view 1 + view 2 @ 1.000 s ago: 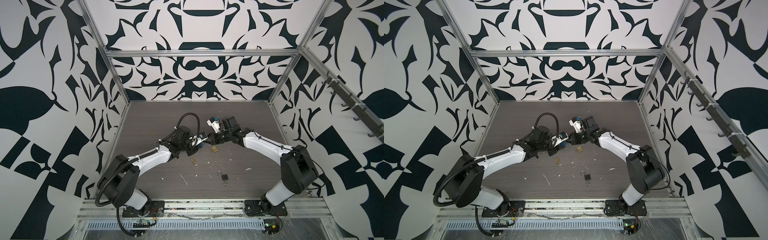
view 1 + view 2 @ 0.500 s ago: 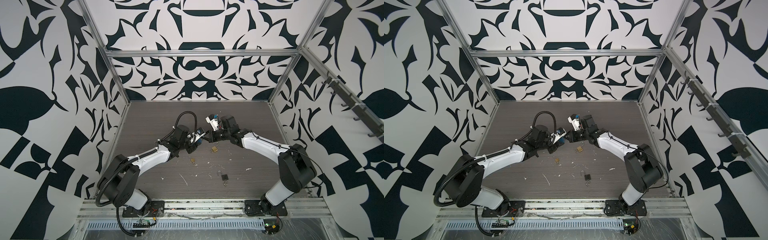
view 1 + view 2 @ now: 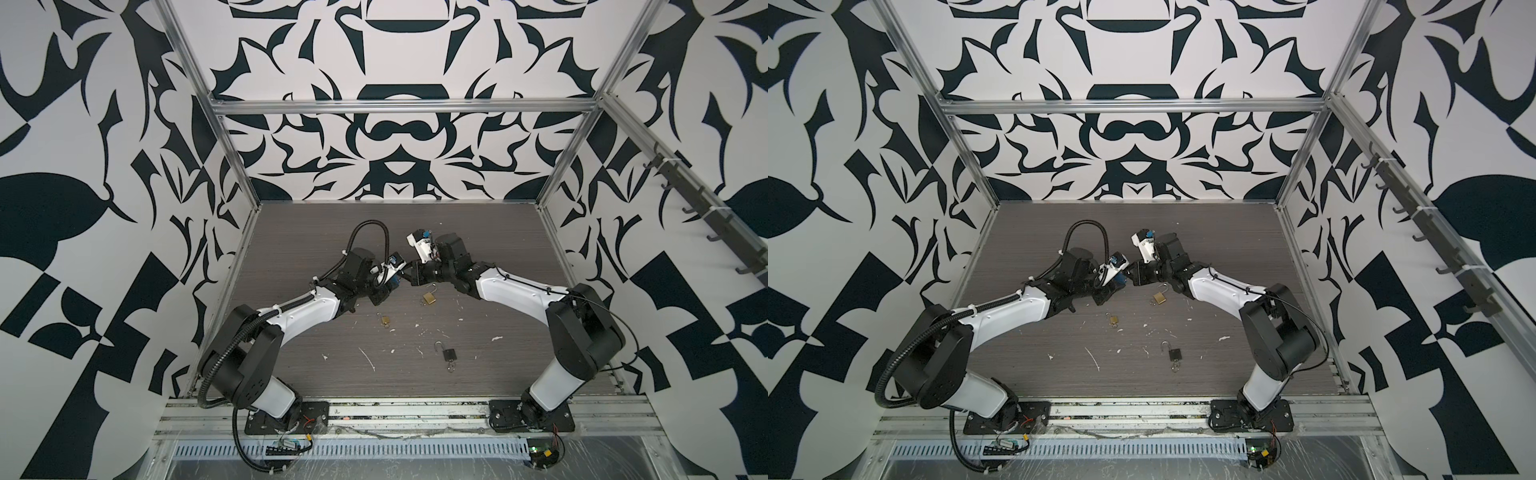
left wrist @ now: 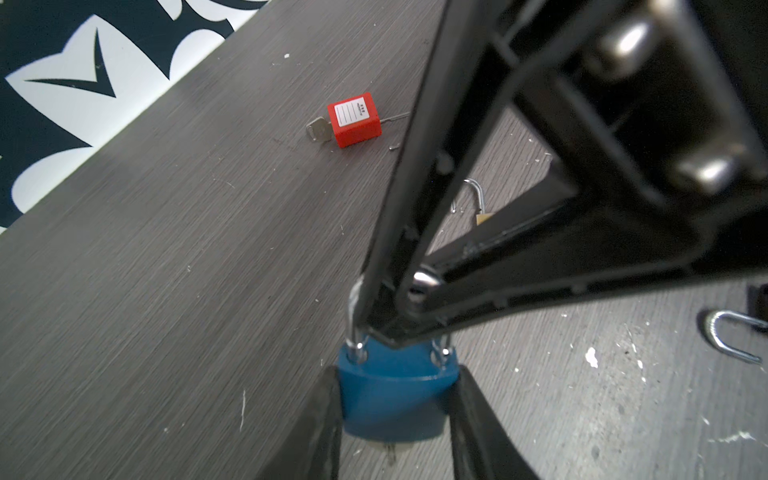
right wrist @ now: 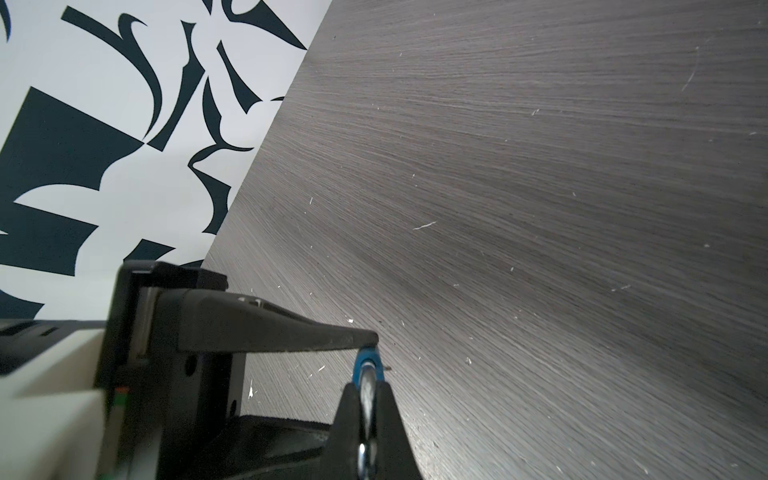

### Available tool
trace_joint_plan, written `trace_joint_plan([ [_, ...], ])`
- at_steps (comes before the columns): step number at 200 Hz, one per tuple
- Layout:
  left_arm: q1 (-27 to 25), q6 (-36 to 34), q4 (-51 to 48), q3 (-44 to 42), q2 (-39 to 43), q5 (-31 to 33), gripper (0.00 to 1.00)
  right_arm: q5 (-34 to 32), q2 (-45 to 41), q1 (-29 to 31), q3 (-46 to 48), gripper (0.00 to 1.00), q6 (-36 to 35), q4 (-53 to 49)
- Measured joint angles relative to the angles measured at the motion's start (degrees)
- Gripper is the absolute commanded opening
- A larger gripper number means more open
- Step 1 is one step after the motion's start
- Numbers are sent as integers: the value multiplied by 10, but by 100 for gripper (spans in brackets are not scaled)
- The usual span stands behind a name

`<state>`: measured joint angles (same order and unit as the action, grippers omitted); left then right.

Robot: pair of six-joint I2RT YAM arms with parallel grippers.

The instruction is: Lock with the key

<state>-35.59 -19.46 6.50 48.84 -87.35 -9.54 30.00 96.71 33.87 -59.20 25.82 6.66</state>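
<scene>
The blue padlock (image 4: pixel 397 395) is held above the surface (image 4: pixel 187 249), its body clamped between the fingers of the left claw (image 4: pixel 395 374). The right claw (image 5: pixel 367 388) is pinched together on the silver shackle (image 4: pixel 353 328) from the top. Both shackle legs appear to meet the body's holes; whether they are latched cannot be told. A straight push along the legs is called for, with the body braced squarely so that it is not twisted out of the grip.
</scene>
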Motion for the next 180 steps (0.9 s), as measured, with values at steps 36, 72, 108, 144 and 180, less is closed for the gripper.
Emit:
trace_joint_plan([
  [36, 9, 2, -27, 24, -19, -7, 0, -14, 14, 4, 6, 0, 10, 31],
  [72, 18, 2, -30, 33, -21, -12, 0, -30, 17, 9, 12, 0, 14, 61],
  [108, 25, 2, -30, 37, -21, -15, 0, -32, 23, 9, 14, 0, 22, 83],
  [144, 27, 8, -31, 37, -21, -13, 0, -32, 31, 10, 18, 0, 31, 104],
  [180, 28, 12, -39, 37, -21, -13, 0, -30, 39, 12, 23, 0, 38, 120],
])
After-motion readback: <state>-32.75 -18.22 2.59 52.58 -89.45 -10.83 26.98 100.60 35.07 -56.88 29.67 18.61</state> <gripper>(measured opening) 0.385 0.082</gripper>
